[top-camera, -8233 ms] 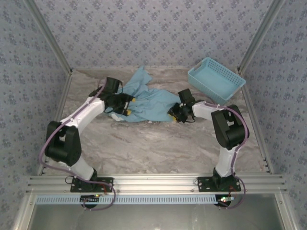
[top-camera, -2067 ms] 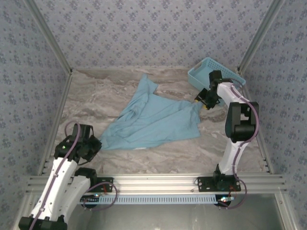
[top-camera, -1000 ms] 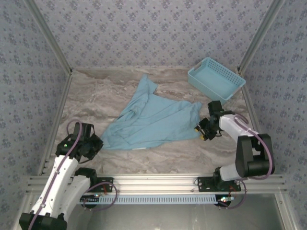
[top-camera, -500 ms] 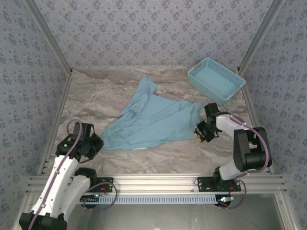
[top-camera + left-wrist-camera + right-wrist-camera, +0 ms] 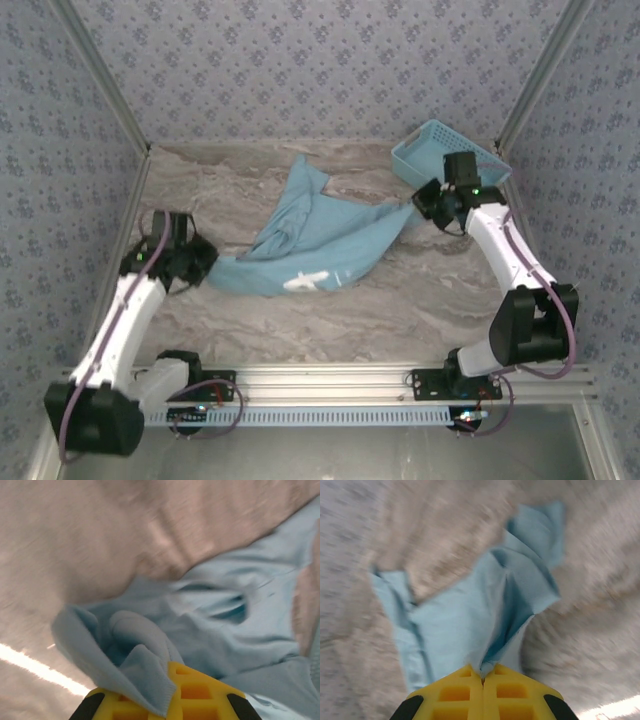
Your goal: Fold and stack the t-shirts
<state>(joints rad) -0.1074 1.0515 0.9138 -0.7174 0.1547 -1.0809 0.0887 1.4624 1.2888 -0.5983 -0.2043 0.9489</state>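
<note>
The light-blue t-shirt [image 5: 330, 235] was stretched across the middle of the marble table [image 5: 400, 300], strung between the two arms, with white lettering showing on its near fold. The left gripper [image 5: 203, 266] was clenched on the shirt's near-left corner, cloth bunched over its yellow fingers [image 5: 200, 695]. The right gripper [image 5: 420, 202] was pinched tight on the far-right corner, just beside the blue basket [image 5: 420, 150], with the fabric fanning away from its closed jaws.

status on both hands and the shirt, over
Both shut: left hand on the t-shirt left corner, right hand on its right edge. Cloth strung between them. Watch the basket close behind right hand.
</note>
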